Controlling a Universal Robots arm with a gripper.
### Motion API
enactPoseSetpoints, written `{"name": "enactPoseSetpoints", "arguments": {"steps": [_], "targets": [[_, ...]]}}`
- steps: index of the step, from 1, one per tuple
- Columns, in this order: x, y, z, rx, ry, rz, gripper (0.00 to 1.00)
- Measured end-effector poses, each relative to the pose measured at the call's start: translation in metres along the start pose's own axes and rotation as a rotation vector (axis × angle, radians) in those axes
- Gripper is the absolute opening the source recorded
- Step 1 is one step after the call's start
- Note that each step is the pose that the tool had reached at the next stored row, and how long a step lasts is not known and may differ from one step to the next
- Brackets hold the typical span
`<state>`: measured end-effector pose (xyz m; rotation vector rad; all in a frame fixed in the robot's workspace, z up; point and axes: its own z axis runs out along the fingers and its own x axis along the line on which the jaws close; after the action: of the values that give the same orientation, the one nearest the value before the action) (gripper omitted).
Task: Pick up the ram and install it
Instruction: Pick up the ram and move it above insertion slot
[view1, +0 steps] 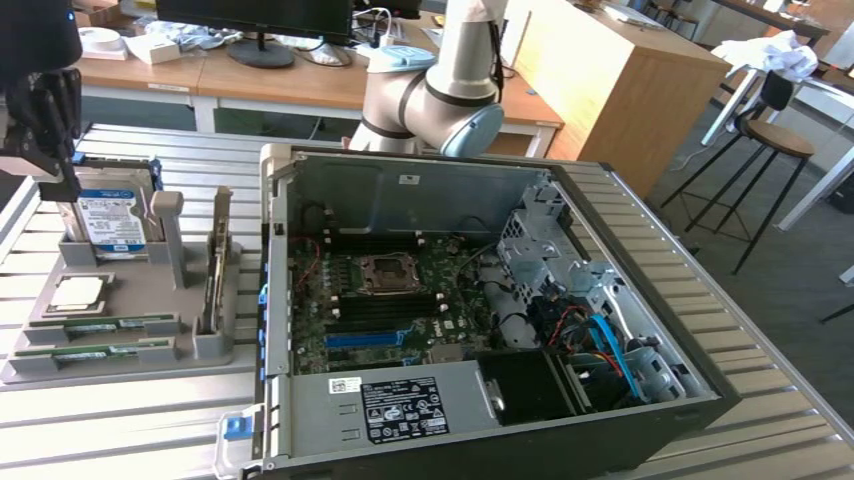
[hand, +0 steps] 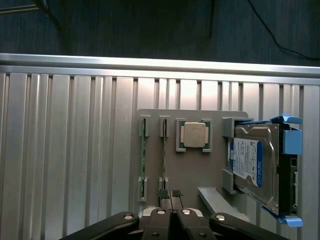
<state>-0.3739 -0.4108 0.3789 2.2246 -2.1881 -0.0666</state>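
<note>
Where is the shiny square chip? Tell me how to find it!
Look at the grey holder on the metal table, beside the open computer case. The chip lies flat in its own pocket, between the upright hard drive and two long green sticks. It alone is square and silver.

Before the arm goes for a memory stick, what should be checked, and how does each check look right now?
1. Memory sticks present: ok, two sit in their holders on the grey tray.
2. Gripper over the tray: ok, it hangs above it, near one stick's end.
3. Gripper open for a grab: not ok, it is shut and holds nothing.
4. Computer case open: ok, its side is off and the circuit board is exposed.
5. Memory slots on the board free: cannot tell.
</note>
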Motion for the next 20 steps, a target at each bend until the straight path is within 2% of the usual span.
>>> {"name": "enactPoseSetpoints", "arguments": {"steps": [4, 6, 9, 10, 15, 20], "targets": [[0.0000, 0.0000, 0.0000, 0.0001, 0.0000, 0.000, 0.11], [0.0000, 0.0000, 0.0000, 0.0000, 0.0000, 0.000, 0.23], [0.0000, 0.0000, 0.0000, 0.0000, 0.0000, 0.000, 0.29], [0.0000, 0.0000, 0.0000, 0.0000, 0.0000, 0.000, 0.36], [0.0000, -0.0001, 0.0005, 0.0002, -0.0002, 0.000, 0.36], [0.0001, -0.0003, 0.0078, 0.0001, -0.0008, 0.000, 0.36]]}}
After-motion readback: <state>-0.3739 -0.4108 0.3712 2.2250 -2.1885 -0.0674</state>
